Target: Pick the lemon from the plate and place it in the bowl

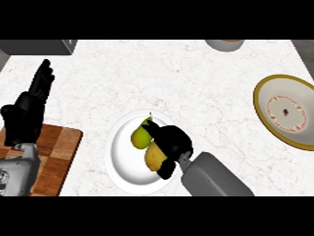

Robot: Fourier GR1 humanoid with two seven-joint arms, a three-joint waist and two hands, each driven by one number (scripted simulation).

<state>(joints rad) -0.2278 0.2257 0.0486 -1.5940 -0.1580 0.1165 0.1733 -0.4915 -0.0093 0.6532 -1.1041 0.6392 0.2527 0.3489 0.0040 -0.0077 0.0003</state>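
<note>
A white plate (125, 170) lies on the counter at lower centre. On it sit a yellow lemon (154, 156) and a green pear (141, 137) just above it. My right hand (173, 140) lies over the plate, its fingers curled round the lemon's right side and its thumb below the fruit. Part of the lemon is hidden by the hand. The bowl (292, 111), gold-rimmed with a pale inside and a red ring pattern, stands at the right edge. My left hand (29, 110) is raised at the left, fingers straight and pointing up.
A wooden cutting board (54, 159) lies at the lower left under my left forearm. A grey appliance (33, 46) sits at the top left corner. A small round dish (226, 44) shows at the top edge.
</note>
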